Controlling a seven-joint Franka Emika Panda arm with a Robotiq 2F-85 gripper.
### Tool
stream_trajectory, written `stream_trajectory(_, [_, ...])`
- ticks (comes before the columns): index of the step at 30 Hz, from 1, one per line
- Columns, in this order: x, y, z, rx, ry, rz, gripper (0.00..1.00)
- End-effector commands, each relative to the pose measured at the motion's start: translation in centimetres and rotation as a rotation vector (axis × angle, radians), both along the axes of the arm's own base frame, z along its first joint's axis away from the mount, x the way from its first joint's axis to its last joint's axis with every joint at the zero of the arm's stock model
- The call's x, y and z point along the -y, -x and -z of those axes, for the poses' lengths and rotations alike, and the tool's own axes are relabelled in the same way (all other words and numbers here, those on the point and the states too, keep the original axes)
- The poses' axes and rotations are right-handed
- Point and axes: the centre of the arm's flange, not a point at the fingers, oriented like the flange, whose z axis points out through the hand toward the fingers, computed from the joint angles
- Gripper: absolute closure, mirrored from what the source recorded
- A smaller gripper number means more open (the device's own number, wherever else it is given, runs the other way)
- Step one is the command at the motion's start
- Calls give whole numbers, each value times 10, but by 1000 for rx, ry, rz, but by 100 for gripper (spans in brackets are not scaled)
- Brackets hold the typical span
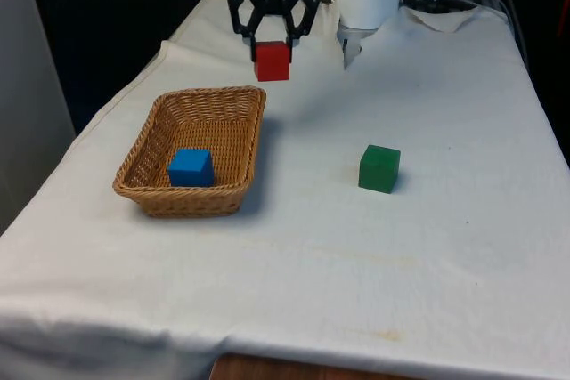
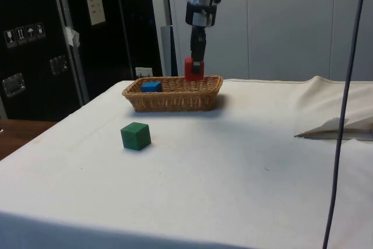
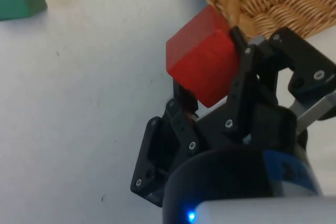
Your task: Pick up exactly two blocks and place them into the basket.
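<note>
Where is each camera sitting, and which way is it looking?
Front view: looks along the table at the wicker basket holding the blue block, with the green block on the cloth; the gripper holds the red block.
Side view: sits beside the table, looking across; the arm hangs over the basket's far side.
Wrist view: sits on the wrist, looking down past the fingers clamping the red block.
All views share the red block, green block and basket.

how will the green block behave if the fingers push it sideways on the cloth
The green block looks rigid and flat-faced, so it should slide rather than roll. The white cloth may drag or bunch under it, perhaps tipping it.
</note>
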Motion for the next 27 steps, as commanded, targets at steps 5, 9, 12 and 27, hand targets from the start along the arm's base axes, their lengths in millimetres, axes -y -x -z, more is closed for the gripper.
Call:
stream_trajectory(5, [11, -1, -3, 2, 5, 19, 97])
stream_trajectory(9, [18, -3, -4, 1, 1, 32, 97])
stream_trajectory(12, [24, -3, -3, 1, 3, 53, 97])
stream_trajectory(27, [33, -15, 13, 5, -12, 131, 97])
